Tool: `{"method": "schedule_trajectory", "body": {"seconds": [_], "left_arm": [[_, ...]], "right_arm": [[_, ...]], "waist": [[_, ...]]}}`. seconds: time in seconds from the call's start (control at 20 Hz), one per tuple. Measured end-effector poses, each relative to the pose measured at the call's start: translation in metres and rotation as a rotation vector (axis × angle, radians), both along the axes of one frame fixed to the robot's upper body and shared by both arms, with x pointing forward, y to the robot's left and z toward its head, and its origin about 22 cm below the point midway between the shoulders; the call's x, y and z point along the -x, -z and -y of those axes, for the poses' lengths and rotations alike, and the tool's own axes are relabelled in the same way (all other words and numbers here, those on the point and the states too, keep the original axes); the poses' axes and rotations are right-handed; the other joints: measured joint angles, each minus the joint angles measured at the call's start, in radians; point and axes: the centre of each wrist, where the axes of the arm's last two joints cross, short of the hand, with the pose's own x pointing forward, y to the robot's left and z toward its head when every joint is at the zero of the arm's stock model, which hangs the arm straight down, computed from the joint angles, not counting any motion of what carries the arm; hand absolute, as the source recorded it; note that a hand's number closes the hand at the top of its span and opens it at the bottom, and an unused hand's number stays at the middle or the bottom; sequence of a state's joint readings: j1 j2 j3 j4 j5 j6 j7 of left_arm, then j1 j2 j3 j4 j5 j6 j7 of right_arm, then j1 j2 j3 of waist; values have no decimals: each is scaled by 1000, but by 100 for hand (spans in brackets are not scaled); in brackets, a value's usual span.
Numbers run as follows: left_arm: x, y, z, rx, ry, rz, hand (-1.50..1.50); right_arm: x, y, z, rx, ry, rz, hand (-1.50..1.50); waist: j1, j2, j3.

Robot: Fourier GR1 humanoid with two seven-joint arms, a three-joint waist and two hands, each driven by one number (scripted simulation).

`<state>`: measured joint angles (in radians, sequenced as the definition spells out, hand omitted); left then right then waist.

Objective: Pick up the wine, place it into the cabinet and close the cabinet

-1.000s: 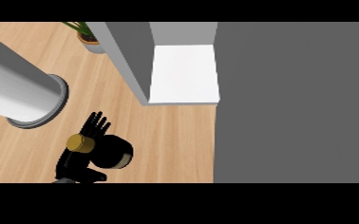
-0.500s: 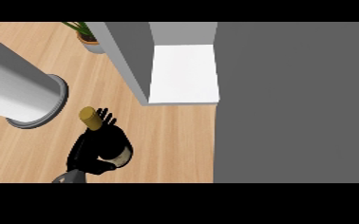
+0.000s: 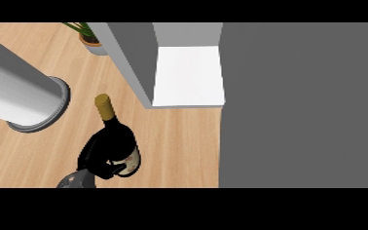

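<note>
Dark glass wine bottle [image 3: 114, 129] sits in the black left hand [image 3: 92, 158], whose fingers curl round it, farther up than before.

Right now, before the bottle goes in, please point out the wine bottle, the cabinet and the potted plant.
wine bottle [image 3: 108, 109]: head view, on its gold-foiled neck.
cabinet [image 3: 188, 75]: head view, on the bare white shelf inside.
potted plant [image 3: 92, 45]: head view, on the pot, under the leaves.

The left hand [image 3: 92, 152], black, curls round a dark glass wine bottle [image 3: 119, 136] with a gold-foiled neck over the light wooden floor [image 3: 179, 141], between a large grey cylinder [image 3: 25, 95] and the open grey cabinet [image 3: 287, 102], with a small potted plant [image 3: 90, 39] at the rear.
</note>
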<state>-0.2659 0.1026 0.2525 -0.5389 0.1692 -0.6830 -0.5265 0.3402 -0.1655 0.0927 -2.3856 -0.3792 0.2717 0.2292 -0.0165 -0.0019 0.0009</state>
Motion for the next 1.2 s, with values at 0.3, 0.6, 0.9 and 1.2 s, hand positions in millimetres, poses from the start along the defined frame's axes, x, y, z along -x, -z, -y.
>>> {"method": "schedule_trajectory", "body": {"seconds": [0.3,0.6,0.9,1.2], "left_arm": [[1,-4,10,-133,-81,125,150],[17,-6,6,-290,-284,241,150],[12,-21,17,-469,-338,316,150],[-3,-48,40,-539,-338,298,150]], "right_arm": [[0,0,3,12,10,1,-150],[1,3,2,4,8,4,-150],[4,3,4,15,17,-1,-150],[4,3,1,8,12,-14,-150]], "waist": [[2,-2,-1],[11,-4,0],[11,-4,0],[12,-2,0]]}}
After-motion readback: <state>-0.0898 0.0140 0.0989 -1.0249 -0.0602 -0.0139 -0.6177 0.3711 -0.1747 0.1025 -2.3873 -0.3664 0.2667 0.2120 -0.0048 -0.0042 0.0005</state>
